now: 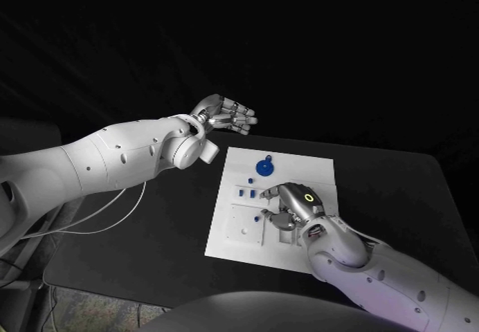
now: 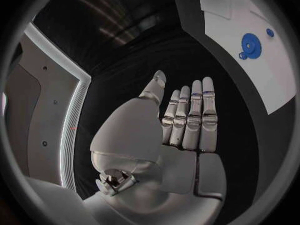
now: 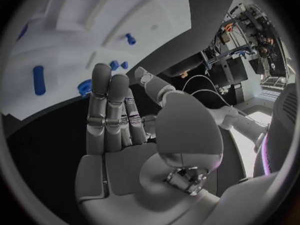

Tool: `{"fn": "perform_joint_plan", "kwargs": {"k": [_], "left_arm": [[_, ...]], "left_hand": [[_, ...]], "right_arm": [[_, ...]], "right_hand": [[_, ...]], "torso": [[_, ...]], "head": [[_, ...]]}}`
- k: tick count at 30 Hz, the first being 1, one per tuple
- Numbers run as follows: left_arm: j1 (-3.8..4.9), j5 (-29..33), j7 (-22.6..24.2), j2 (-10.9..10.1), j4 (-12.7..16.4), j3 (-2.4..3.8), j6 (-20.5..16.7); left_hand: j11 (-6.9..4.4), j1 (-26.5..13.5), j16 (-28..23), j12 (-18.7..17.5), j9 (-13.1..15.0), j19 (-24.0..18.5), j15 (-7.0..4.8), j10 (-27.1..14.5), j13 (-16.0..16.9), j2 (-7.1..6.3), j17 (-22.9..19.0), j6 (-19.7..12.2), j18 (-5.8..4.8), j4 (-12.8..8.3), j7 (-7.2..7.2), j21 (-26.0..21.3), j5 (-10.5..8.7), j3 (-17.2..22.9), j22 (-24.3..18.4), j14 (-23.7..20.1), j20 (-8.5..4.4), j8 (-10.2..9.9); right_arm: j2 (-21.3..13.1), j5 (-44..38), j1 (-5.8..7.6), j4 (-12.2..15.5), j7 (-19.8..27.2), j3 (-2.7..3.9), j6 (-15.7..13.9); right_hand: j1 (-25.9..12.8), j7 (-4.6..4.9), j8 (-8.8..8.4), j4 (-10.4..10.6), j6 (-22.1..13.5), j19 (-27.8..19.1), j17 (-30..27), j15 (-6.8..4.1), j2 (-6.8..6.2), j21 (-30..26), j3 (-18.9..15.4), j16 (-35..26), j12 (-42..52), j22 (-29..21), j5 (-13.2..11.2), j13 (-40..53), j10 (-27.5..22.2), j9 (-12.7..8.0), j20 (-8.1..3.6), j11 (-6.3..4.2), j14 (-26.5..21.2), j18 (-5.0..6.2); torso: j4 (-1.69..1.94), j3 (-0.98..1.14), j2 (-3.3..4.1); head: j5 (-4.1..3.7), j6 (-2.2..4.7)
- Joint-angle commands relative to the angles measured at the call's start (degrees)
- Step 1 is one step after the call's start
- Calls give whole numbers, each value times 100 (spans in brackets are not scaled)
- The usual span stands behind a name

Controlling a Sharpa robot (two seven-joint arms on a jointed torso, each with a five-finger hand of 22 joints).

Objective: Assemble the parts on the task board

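- The task board [image 1: 314, 173] lies flat at the centre of the surface [image 1: 149, 256].
- A round blue part [image 1: 264, 167] sits at 12 o'clock on the board; small blue parts [image 1: 246, 196] lie near its centre.
- The right robot hand [image 1: 293, 205] hovers over the board's middle, fingers extended side by side, holding nothing.
- The left robot hand [image 1: 226, 114] hangs off the board at 11 o'clock, fingers side by side, empty.
- Parts look like light, rigid, smooth plastic; pinch the round part by its rim.
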Motion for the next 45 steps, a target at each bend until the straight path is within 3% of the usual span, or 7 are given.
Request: {"fn": "perform_joint_plan", "kwargs": {"k": [1, 7, 11, 17, 28, 39, 45], "left_arm": [[8, 33, 35, -15, 5, 7, 95], [8, 33, 29, -63, 21, 6, 125], [8, 32, 39, -79, 26, 6, 152], [8, 31, 39, -81, 26, 5, 164], [8, 29, 34, -76, 12, 5, 183], [8, 28, 24, -68, 6, 4, 197], [8, 29, 24, -71, 7, 4, 221]], "left_hand": [[-10, -6, -22, 14, -1, 30, 0, -30, 3, 19, -9, -33, 49, 18, 3, 30, -16, -5, -6, -38, -9, -27], [-10, -6, -22, 14, -1, 30, 0, -30, 3, 19, -9, -33, 49, 18, 3, 30, -16, -5, -6, -38, -9, -27], [-11, 3, -23, 12, -1, 30, 0, -28, 2, 1, -7, -30, 50, 6, 2, 32, -15, -11, -14, -34, -9, -28], [-11, 3, -23, 12, -1, 30, 0, -28, 2, 1, -7, -30, 50, 6, 2, 32, -15, -11, -14, -34, -9, -28], [-10, 10, -22, 13, 0, 26, 2, -32, 3, -13, -7, -26, 50, 9, 2, 31, -15, -1, -26, -41, -6, -25], [-9, -7, -22, 15, 0, 23, 3, -33, 3, -12, -7, -31, 49, 25, 5, 31, -15, 0, -33, -45, -4, -27], [-9, -7, -22, 15, 0, 23, 3, -33, 3, -12, -7, -31, 49, 25, 5, 31, -15, 0, -33, -45, -4, -27]], "right_arm": [[-177, 341, -3, 180, 45, 136, -9], [-578, 272, -1, 284, -69, 494, 724], [-692, 116, 0, 201, -171, 571, 1080], [-722, -20, 1, 64, -224, 607, 1354], [-601, -173, 1, -189, -225, 617, 1454], [-448, -255, 3, -472, -247, 614, 1433], [-396, -284, 3, -567, -253, 607, 1457]], "right_hand": [[-1, -2, -18, 33, -18, 212, 14, 29, 31, -8, 23, 40, 20, 15, 8, 2, 55, -5, 34, 6, 14, 138], [-16, -17, -17, 28, -204, 175, 3, 53, -7, -20, -45, 38, 17, 29, 2, 4, -59, -20, 51, 30, -22, 134], [172, -32, -22, 144, -315, 210, -47, 55, -13, -123, -588, -17, 18, -35, -14, 3, -146, -19, 53, 49, 3, 129], [171, -110, -19, 155, -366, 212, -49, 69, -53, -140, -710, -19, 20, -48, -39, 5, -233, -17, 72, 64, -3, 132], [173, -98, -17, 168, -290, 226, -48, 58, 4, -138, -688, -24, 22, -76, -48, 4, -162, -15, 54, 40, 4, 98], [84, 2, -15, 88, 145, 215, 12, 25, 149, -53, 97, 9, 9, -26, -60, -3, 135, -12, 4, -11, 5, 60], [59, -22, -18, 40, 310, 198, 41, 9, 207, -19, 277, 25, 11, 29, -58, -2, 227, -7, -10, -38, -3, 57]], "torso": [[-11, -2, 0], [-4, -8, -1], [-10, 2, -1], [0, 2, 0], [14, -8, 3], [14, -12, 3], [5, -11, 2]], "head": [[-43, 26], [-115, 66], [-104, 71], [-119, 68], [-134, 70], [-147, 79], [-146, 63]]}}
